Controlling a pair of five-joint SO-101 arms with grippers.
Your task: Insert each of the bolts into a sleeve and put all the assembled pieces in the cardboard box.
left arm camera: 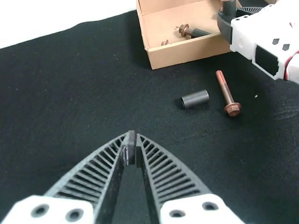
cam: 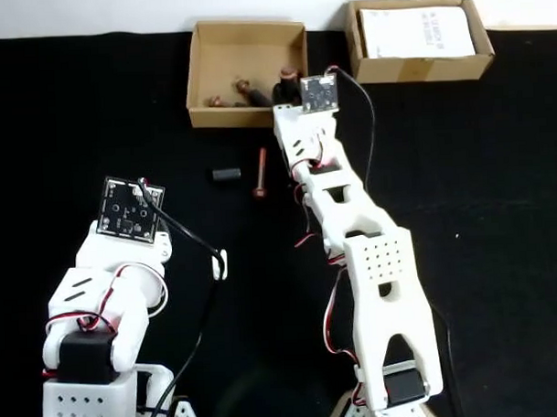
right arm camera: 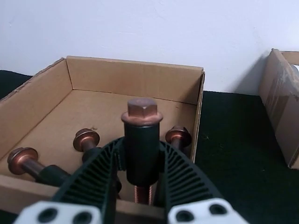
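Right end effector (right arm camera: pixel 141 148) grips one sleeved bolt (right arm camera: pixel 141 122); three bolts (right arm camera: pixel 86 139) in box (right arm camera: pixel 133 78).

open brown cardboard box (cam: pixel 228 59): three copper-headed bolts (right arm camera: pixel 86 139) lying inside, one plainly sleeved | black-sleeved copper bolt (right arm camera: pixel 141 144) upright, head up, over front wall | black cylindrical sleeve (cam: pixel 225 175) and bare copper bolt (cam: pixel 260 173) lying apart outside, near box front

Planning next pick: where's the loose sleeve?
High view: loose sleeve lies on the black table, just left of the loose bolt, in front of the cardboard box.
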